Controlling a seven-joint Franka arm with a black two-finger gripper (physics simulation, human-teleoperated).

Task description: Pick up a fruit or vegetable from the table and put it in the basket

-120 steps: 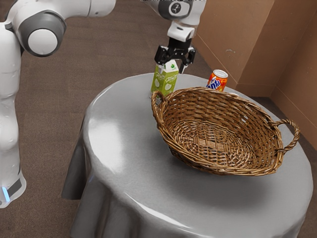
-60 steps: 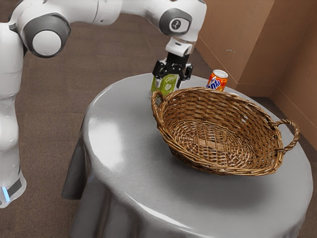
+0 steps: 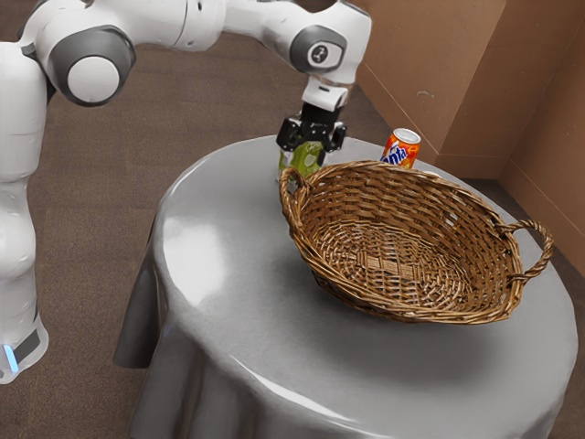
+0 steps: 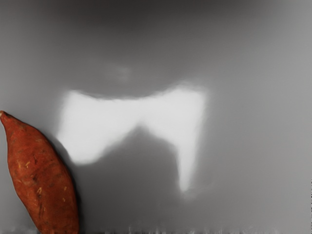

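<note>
The claw (image 3: 312, 146) is released. The sweet potato (image 4: 41, 180) lies on the table (image 3: 215, 283), below and near the claw. Adjacent obstacles: carton (image 3: 297, 164), contact indeterminable; basket (image 3: 411, 206) and can (image 3: 402, 147), toward the exterior view's right of the claw.

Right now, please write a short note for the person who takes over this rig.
Pincer: open, above the table, by the green carton; I cannot tell if they touch.
Sweet potato: on the table, near the pincer.
Basket: on the table.
Done: pincer brought near the sweet potato; no grip, nothing in the basket.
Left: grip the sweet potato, lift it, put it in the basket.
</note>
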